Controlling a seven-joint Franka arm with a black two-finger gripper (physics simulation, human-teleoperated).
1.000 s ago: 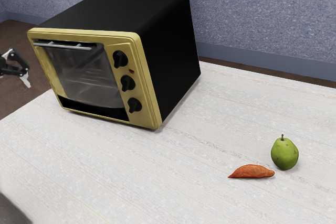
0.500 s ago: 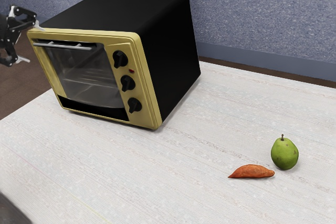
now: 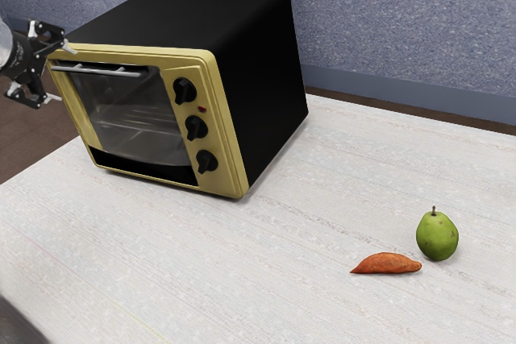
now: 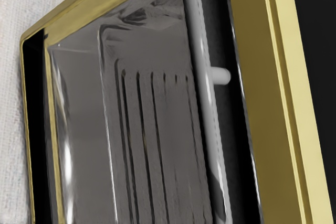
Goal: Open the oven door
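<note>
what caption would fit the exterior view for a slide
Open jaws near the handle of a closed oven; a sweet potato and green pear rest on the pale table.

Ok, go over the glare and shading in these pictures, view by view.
Wrist view: pale glints run along the handle, and a bright white streak shows near one edge of the door glass; exterior view: soft, hazy light patches on that glass, while the oven's side is almost evenly black.

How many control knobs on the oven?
3, stacked down the front panel beside the door glass: top knob, middle knob, bottom knob. None looks hidden.
</note>
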